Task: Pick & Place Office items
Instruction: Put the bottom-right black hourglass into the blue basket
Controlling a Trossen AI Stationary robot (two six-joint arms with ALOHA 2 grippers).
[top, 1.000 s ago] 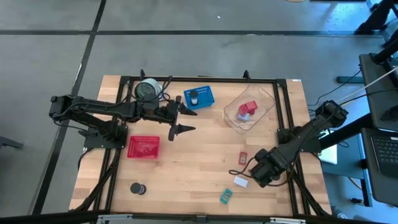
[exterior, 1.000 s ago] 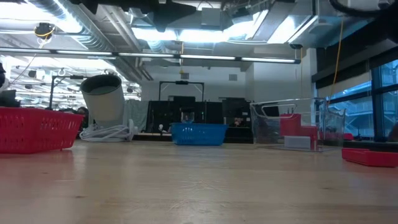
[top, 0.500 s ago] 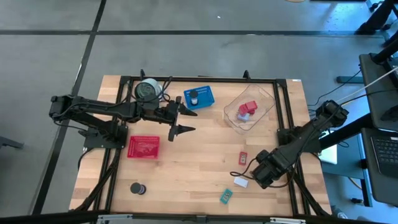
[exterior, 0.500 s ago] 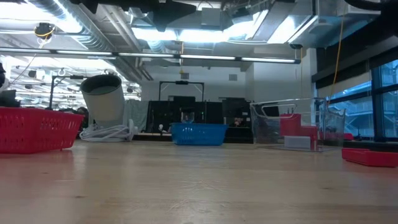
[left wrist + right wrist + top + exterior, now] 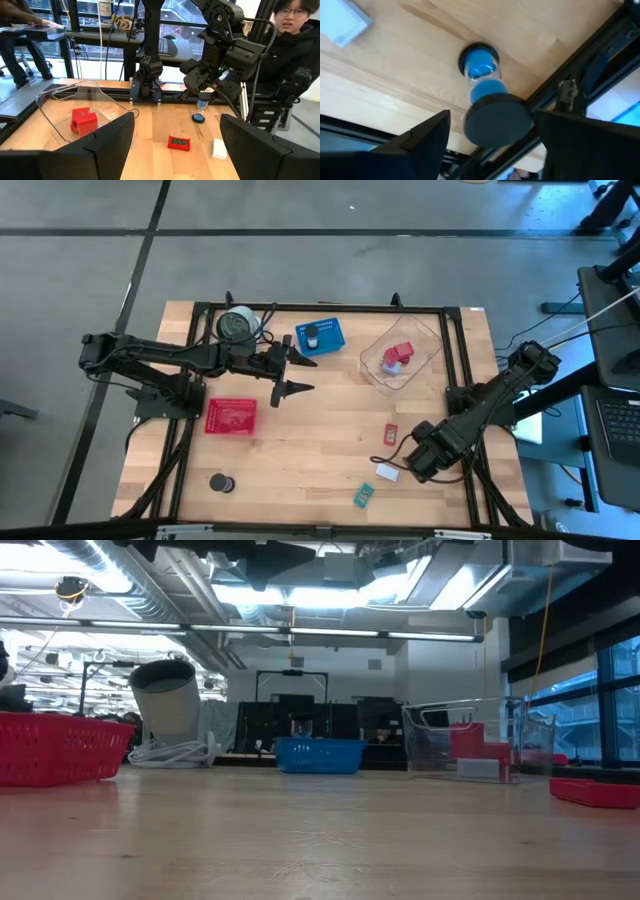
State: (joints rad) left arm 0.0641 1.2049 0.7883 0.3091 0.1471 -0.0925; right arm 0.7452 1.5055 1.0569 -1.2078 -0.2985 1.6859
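A small sand timer (image 5: 481, 75) with blue sand and black caps stands near the table's right edge, its base (image 5: 198, 118) on the wood. My right gripper (image 5: 492, 127) points down over it, open, one finger on each side of the top cap (image 5: 497, 120). In the high view the gripper (image 5: 412, 452) hides the timer. A flat red block (image 5: 390, 433), a white block (image 5: 387, 472), a teal block (image 5: 363, 496) and a black spool (image 5: 221, 482) lie loose on the table. My left gripper (image 5: 297, 375) hangs open and level above the table's middle, holding nothing. My right gripper's fingers come from above and stand on either side of the timer's top cap (image 5: 520, 122). One finger (image 5: 427, 140) is clear of the cap. I cannot tell whether the other finger (image 5: 575, 142) touches it. The timer stands with its base on the table.
A clear tub (image 5: 400, 355) with a red cube stands at the back right. A blue basket (image 5: 320, 337) holds a black spool, with a grey-and-white cylinder (image 5: 237, 325) to its left. A red tray (image 5: 231, 416) sits at the left. A person (image 5: 295, 50) is beyond the right edge.
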